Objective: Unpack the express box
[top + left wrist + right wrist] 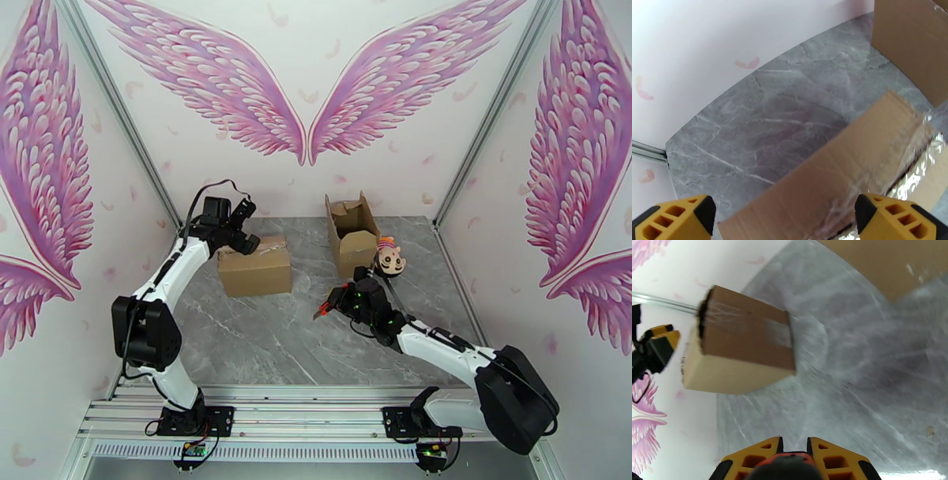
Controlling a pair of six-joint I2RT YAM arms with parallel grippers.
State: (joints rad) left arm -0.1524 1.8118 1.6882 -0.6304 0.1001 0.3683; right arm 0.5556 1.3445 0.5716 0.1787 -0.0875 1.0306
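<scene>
A closed, taped cardboard express box (254,270) lies at the left of the grey table. My left gripper (250,229) hangs open over its far left top edge. In the left wrist view the yellow fingers (679,219) straddle the box top (853,165), whose clear tape glints along the seam. My right gripper (322,309) hovers over mid-table, shut on a small red tool (319,314). The tool's dark, red-edged end (789,461) sits between the right gripper's (794,442) fingers, and the taped box (744,346) lies ahead of them.
A second cardboard box (352,230) stands upright with its flaps open at the back centre. A small doll (389,256) with a pink bow lies right beside it, close to my right arm. White walls close in the table's left, back and right sides.
</scene>
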